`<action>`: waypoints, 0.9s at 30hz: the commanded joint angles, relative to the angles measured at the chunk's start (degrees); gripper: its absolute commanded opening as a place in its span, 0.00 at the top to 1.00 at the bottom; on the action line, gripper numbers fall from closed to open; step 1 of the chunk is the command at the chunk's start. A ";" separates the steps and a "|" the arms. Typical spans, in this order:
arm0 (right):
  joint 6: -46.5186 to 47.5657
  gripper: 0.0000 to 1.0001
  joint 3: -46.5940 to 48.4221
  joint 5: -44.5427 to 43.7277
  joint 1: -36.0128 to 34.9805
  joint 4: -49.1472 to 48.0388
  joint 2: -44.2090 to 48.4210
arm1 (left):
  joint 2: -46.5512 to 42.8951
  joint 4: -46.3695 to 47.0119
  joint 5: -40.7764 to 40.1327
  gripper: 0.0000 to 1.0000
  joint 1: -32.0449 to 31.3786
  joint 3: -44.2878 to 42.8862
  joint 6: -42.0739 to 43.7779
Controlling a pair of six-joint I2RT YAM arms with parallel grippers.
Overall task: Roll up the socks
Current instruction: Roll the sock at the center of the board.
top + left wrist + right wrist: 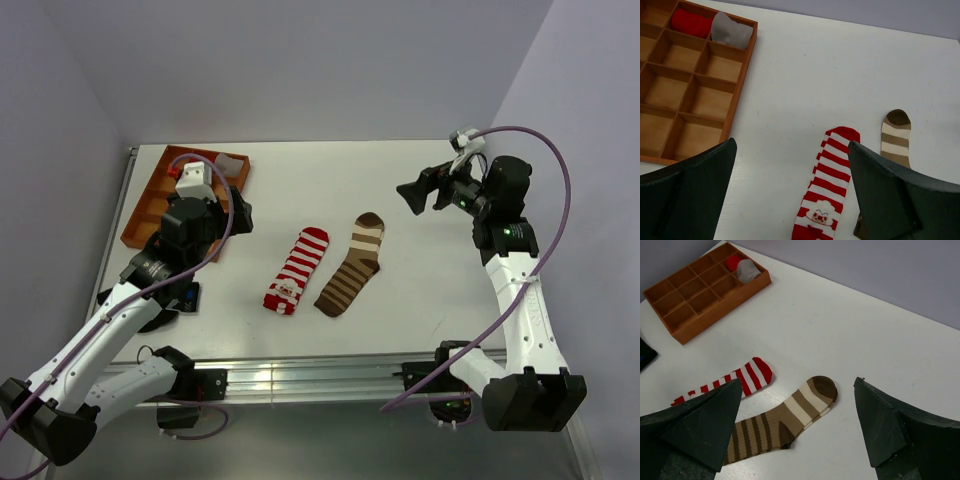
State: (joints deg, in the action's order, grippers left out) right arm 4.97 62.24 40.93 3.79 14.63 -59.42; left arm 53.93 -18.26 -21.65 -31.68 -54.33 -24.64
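The left gripper (792, 144), spread and empty, hangs by the wooden tray (150, 205) at left; the right gripper (797, 381), also spread, hovers far right. Between them the red-and-white sock (297, 270) and brown-and-tan sock (352, 265) lie flat on the surface (400, 180).

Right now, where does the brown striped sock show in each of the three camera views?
Top external: the brown sock lies flat near the picture's middle.
Left wrist: the brown sock is on the right side, with only its toe end showing.
Right wrist: the brown sock lies slanted in the lower middle.
Shared landmark: the red-and-white sock lies just left of it in all three.
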 commanded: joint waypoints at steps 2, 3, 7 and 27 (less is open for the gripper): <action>0.12 0.00 0.51 -2.87 0.43 -0.75 -0.52 | -0.93 2.00 0.73 0.00 0.04 -0.87 0.74; 0.47 0.00 0.95 -4.26 0.43 -0.31 -0.78 | -0.93 2.09 0.73 0.00 -0.05 -0.87 0.74; 1.44 0.00 2.80 -5.77 0.43 1.01 -2.28 | -0.94 2.09 0.91 0.00 0.04 -0.69 1.00; 8.83 0.23 -1.85 -25.98 -49.03 7.08 -21.35 | -1.11 -11.26 -13.41 0.10 0.74 -15.09 -12.18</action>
State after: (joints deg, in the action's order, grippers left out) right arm 12.21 61.63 17.50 -40.58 22.04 -79.66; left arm 54.57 -26.74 -28.75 -31.55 -63.96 -33.76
